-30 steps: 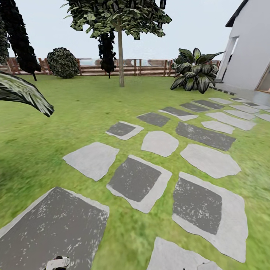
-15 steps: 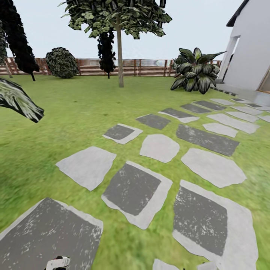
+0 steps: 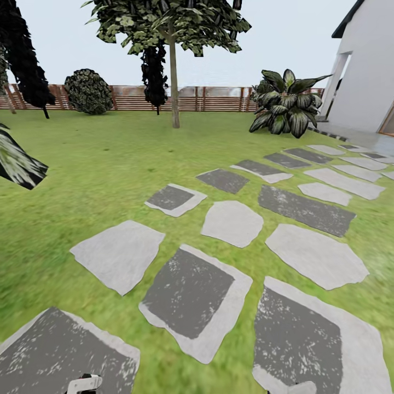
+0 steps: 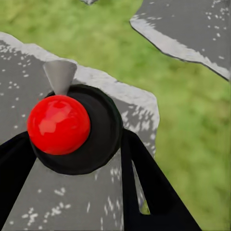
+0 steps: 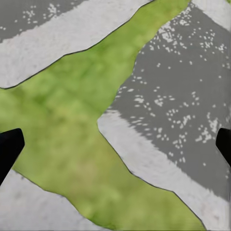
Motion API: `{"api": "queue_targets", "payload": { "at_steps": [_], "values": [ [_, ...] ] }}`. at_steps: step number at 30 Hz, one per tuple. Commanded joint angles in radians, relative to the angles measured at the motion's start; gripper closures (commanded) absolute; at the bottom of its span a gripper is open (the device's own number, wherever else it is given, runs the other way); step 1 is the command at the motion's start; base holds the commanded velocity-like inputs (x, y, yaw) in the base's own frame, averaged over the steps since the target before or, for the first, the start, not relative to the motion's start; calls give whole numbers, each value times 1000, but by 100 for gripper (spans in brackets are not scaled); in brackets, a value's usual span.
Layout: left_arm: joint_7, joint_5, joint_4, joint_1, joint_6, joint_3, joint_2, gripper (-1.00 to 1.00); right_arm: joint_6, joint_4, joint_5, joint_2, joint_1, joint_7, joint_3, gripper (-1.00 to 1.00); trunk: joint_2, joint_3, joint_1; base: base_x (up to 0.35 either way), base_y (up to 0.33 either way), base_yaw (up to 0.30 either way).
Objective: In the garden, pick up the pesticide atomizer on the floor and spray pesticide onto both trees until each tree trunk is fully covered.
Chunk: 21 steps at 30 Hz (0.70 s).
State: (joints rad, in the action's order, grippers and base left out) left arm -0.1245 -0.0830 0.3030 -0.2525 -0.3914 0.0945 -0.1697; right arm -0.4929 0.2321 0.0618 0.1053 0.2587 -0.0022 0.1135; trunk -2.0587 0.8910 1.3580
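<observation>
In the left wrist view my left gripper (image 4: 76,139) is shut on the pesticide atomizer (image 4: 60,124), a black round body with a red ball top and a grey cone nozzle, held over a grey paving stone. My right gripper (image 5: 118,144) is open, with grass and paving between its fingers. Far ahead on the lawn stands one tree (image 3: 169,22) with a straight grey-brown trunk (image 3: 174,87) and a leafy crown. A small white part of my left arm (image 3: 85,384) shows at the lower edge of the head view.
Grey stepping stones (image 3: 189,293) run across the grass toward a white house (image 3: 366,71) at the right. A broad-leaved plant (image 3: 284,109), a round bush (image 3: 87,92) and dark column trees (image 3: 24,60) stand before the slatted wooden fence (image 3: 219,98). A large leaf (image 3: 16,161) hangs at the left.
The whole view has shifted: stones slide down and toward me, and the hanging leaf drifts out to the left, so the camera is moving forward. The grippers look unchanged.
</observation>
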Motion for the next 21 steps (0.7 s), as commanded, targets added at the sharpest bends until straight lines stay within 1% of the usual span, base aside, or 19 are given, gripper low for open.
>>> {"api": "queue_targets", "payload": {
  "at_steps": [1, 8, 14, 21],
  "values": [
    [-11, -9, -1, -1, -1, 5, 0, 100, -3, -1, 6, 0, 1, 0, 0, -100, 0, 1, 0, 338, -80, 0],
    [-11, -8, -1, -1, -1, 5, 0, 100, -3, 0, 6, 1, 1, -1, 0, -100, 0, 1, 0, 338, -80, 10],
    [-11, -9, -1, -1, -1, 5, -1, 100, -3, 0, 4, 0, 1, -1, 0, -100, 0, 1, 0, 338, -80, 154],
    [-11, -9, 0, -1, -3, 5, -1, 100, -3, 0, 4, 1, 1, -1, 0, -100, 0, 1, 0, 338, -80, 24]
  ]
}}
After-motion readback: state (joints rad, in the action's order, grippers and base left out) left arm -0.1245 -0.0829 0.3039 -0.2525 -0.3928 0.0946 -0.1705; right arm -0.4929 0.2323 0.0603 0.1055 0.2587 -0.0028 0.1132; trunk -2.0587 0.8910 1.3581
